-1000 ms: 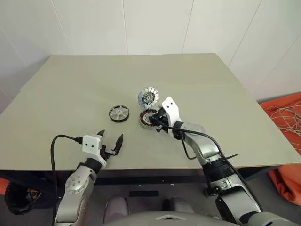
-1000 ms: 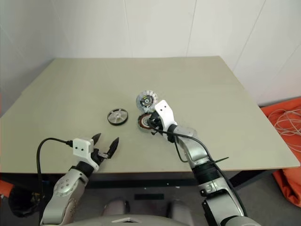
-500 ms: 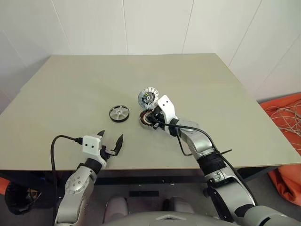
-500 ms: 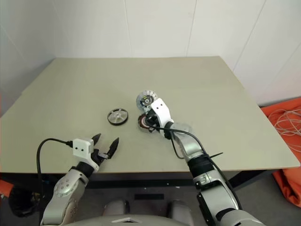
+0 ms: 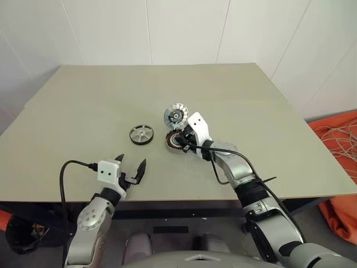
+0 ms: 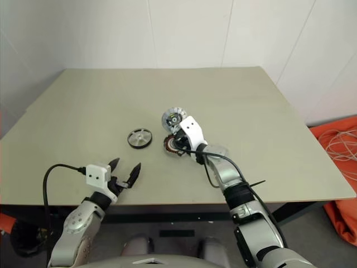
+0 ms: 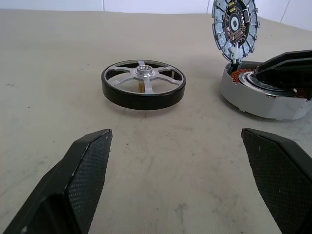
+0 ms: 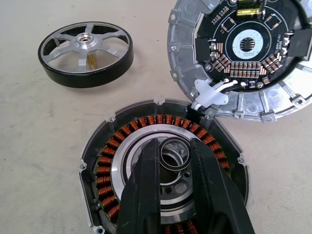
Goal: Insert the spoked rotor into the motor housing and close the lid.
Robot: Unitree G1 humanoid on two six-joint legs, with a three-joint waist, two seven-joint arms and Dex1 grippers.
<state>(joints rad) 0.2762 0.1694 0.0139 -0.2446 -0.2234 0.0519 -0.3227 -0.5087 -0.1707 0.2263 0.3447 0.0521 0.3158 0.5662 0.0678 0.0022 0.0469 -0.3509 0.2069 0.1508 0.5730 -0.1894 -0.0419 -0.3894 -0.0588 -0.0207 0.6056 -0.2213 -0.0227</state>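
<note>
The spoked rotor (image 5: pixel 141 134), black-rimmed with a silver hub, lies flat on the table, left of the motor housing (image 5: pixel 173 144). The housing's copper windings (image 8: pixel 105 163) face up, and the lid (image 5: pixel 175 115) stands open, hinged at the housing's far edge, showing white segments (image 8: pixel 243 48). My right gripper (image 8: pixel 174 146) reaches into the housing from the right. Its fingers (image 8: pixel 146 185) are closed narrowly against both sides of the central bearing ring. My left gripper (image 5: pixel 131 161) hovers open near the table's front edge, well short of the rotor (image 7: pixel 144 85), with nothing between its fingers.
The beige table (image 5: pixel 83 100) is bare around the parts. Its front edge runs just behind my left gripper. Orange cloth and white cable (image 5: pixel 337 139) lie on the floor beyond the right edge. White walls stand behind the table.
The right elbow has swung inward a little while its gripper stays at the housing's centre. The left arm, rotor, housing and lid have not moved.
</note>
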